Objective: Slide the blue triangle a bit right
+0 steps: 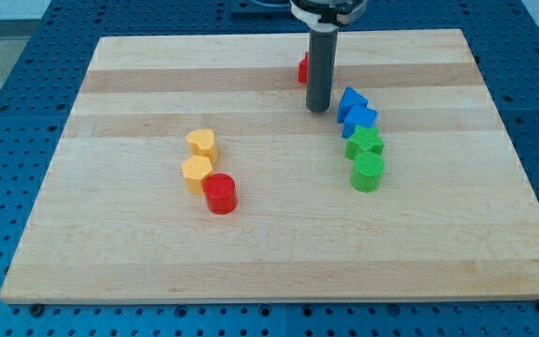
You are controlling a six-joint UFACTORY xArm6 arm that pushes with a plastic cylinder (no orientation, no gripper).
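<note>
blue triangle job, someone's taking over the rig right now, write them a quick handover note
Tool: my tip is down on the board, just at the view's left of the blue triangle; contact can't be confirmed.
Blocks: a second blue block sits right below the triangle, then two green blocks in a column. A red block is partly hidden behind the rod.
Done: the tip is lined up for the push.
Left: slide the triangle slightly towards the view's right.

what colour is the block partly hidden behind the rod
Red, seen in the camera view, peeking out left of the rod.
</note>
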